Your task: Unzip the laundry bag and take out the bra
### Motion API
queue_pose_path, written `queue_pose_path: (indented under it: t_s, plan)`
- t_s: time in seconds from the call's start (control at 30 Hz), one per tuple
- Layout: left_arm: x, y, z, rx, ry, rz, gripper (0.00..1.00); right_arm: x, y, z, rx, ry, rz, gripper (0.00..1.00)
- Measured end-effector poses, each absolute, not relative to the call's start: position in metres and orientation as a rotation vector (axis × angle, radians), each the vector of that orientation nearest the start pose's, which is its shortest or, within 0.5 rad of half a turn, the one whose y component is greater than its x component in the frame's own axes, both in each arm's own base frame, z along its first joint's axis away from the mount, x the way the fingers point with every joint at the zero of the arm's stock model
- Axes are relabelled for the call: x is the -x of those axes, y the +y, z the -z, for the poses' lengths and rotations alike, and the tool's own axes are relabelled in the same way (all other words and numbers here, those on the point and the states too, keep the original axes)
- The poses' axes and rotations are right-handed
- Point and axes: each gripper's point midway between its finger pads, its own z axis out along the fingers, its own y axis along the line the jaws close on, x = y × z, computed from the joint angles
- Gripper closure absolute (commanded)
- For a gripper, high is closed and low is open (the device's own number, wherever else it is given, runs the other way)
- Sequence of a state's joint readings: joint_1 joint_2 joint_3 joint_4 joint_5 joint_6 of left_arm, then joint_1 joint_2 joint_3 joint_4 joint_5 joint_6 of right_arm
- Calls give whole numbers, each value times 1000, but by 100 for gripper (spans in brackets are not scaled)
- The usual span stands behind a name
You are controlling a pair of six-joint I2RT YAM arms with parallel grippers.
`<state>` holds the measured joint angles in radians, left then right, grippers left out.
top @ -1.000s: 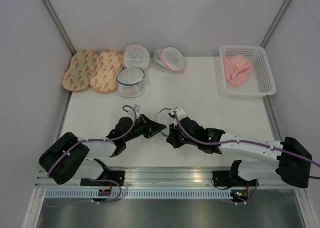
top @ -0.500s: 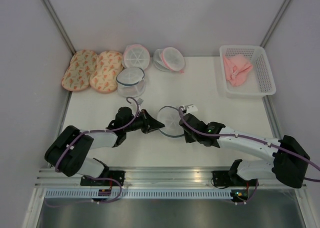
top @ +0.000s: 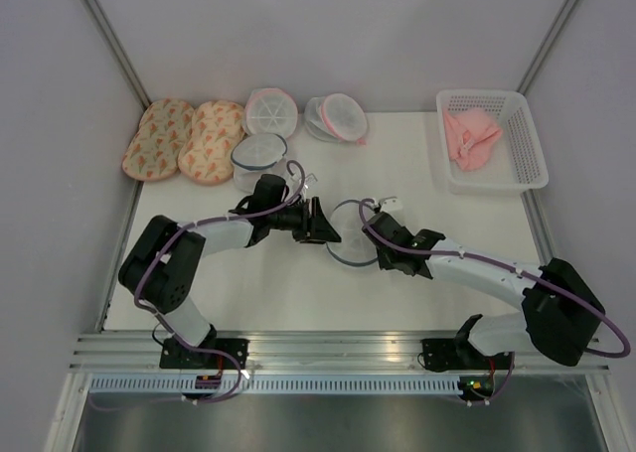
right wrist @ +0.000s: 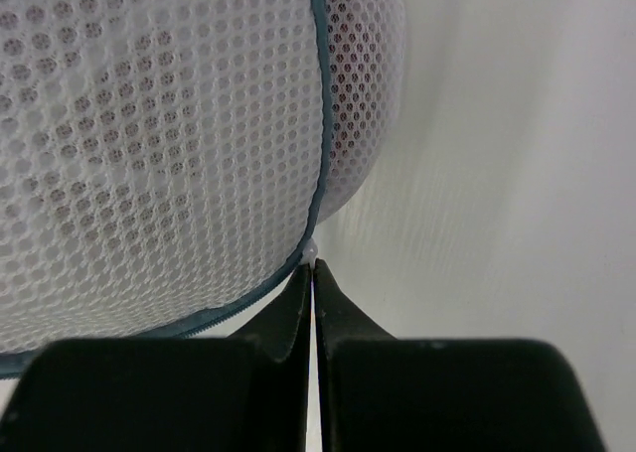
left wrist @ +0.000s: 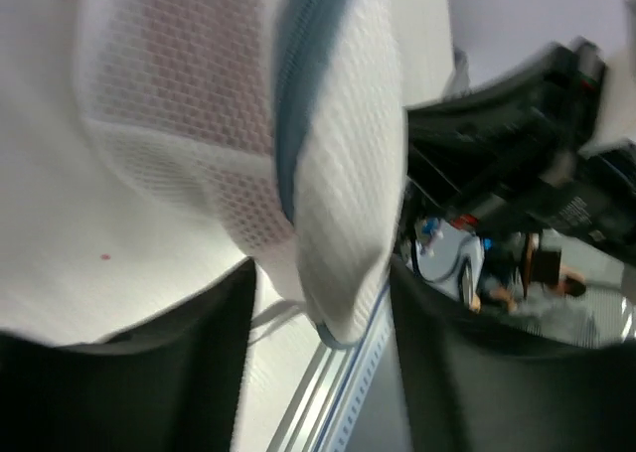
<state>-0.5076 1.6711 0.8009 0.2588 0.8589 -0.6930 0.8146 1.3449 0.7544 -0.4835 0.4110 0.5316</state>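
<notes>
On my feed the laundry bag (right wrist: 149,124) is white open-weave mesh cloth, soft and matt, edged in blue-grey fabric. The right gripper (right wrist: 312,273) looks like matt black plastic. The bench (right wrist: 497,174) is matt white and smooth. The basket (top: 527,146) is white lattice plastic, and the pink cloth (top: 469,137) looks soft and crumpled.

The work surface is a white table (top: 397,179), evenly lit, with soft shadows. Plain grey panels enclose it: back wall (top: 338,35), left wall (top: 50,174) and right wall (top: 601,124). Aluminium posts (top: 109,40) run diagonally at the upper corners. An aluminium rail (top: 338,348) borders the lower edge, above a slotted strip (top: 338,383) and a grey ledge (top: 338,422), possibly metal.
</notes>
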Motion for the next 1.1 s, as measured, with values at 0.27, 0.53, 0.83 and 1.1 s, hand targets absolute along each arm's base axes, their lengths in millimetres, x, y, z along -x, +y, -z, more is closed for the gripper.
queue_pose_path:
  t_s: [0.27,0.53,0.83,1.1]
  plan:
    - [-279,-255,-100,3,2424,1032,0,-231,192,-93,232,2399,-223,99]
    - [-246,-217,-161,241,2175,1081,0,-203,247,-103,370,2385,-668,100]
    - [-184,-235,-65,554,2416,1363,0,-186,293,-109,453,2357,-973,100]
    - [-206,-263,-109,547,2204,1603,0,-172,306,-99,508,2387,-1007,100]
